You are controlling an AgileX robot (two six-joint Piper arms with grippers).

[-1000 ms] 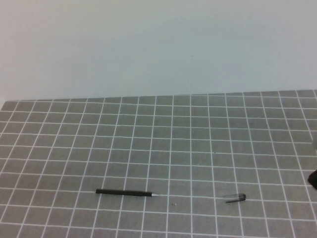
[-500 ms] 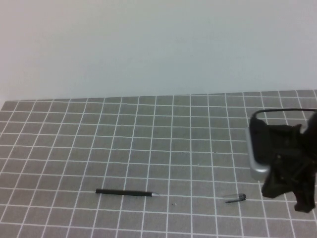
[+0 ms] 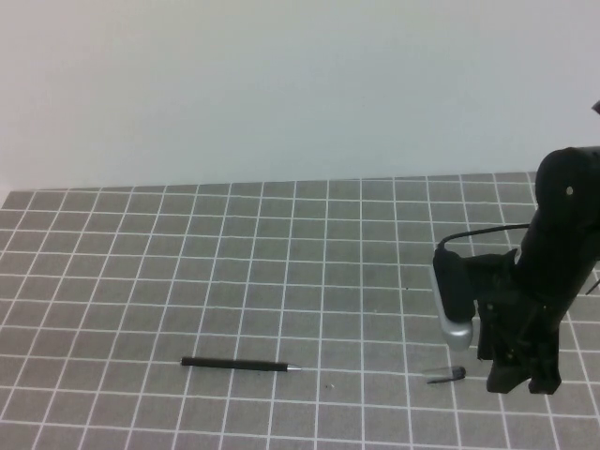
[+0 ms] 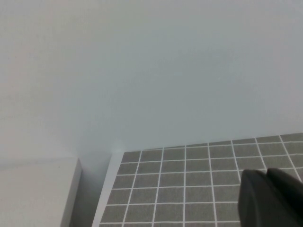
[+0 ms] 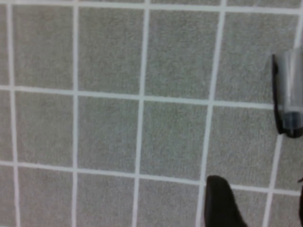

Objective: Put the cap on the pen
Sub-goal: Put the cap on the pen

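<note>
The thin black pen [image 3: 239, 365] lies flat on the grey grid mat at the front left of centre, with its silver tip [image 3: 296, 368] pointing right. The short translucent cap [image 3: 446, 375] with a dark end lies about three squares to the right of the tip. My right gripper [image 3: 522, 382] hangs just right of the cap, pointing down, with its fingers apart and empty. In the right wrist view the cap [image 5: 288, 94] lies beyond the gripper [image 5: 260, 205], off to one side. My left gripper [image 4: 266, 176] shows only in the left wrist view, shut and empty, far from both things.
The grid mat [image 3: 187, 281] covers the whole table up to a plain pale wall at the back. The mat's left edge and a pale ledge [image 4: 38, 194] show in the left wrist view. The right arm's silver wrist camera [image 3: 450, 300] hangs above the cap.
The right arm has come in from the right edge and moved left, so its gripper now stands beside the cap. The pen and the cap have not moved.
</note>
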